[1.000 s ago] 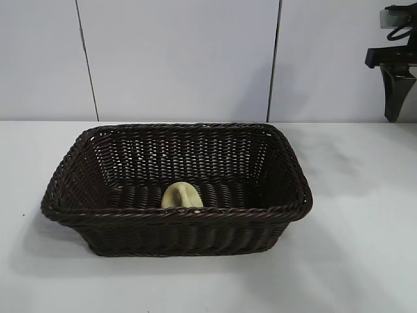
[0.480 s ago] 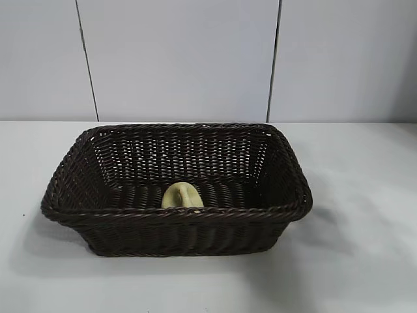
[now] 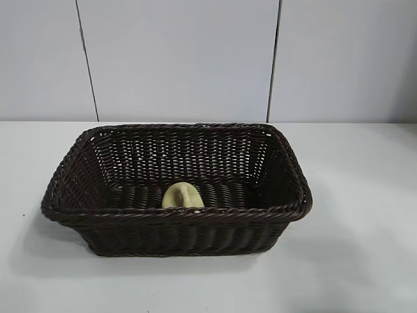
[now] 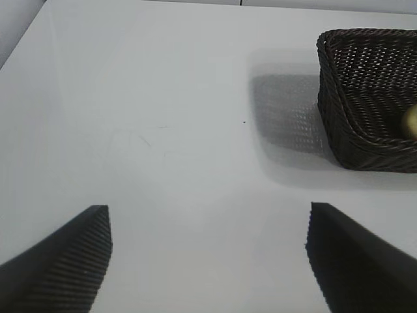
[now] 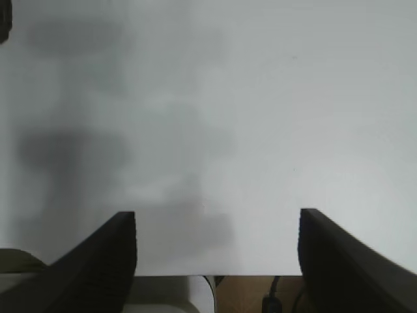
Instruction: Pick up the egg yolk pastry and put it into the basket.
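The egg yolk pastry [image 3: 182, 195] rests inside the basket [image 3: 176, 214] (task apparently complete); the left gripper [image 4: 208, 261] and right gripper [image 5: 215, 261] hover spread apart, empty, over bare table [image 4: 163, 130].

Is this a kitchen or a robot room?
Probably a robot test room, not a kitchen. A plain white table stands against a bare panelled wall, with only the basket holding the egg yolk pastry. The left hand and right hand hang open over it.
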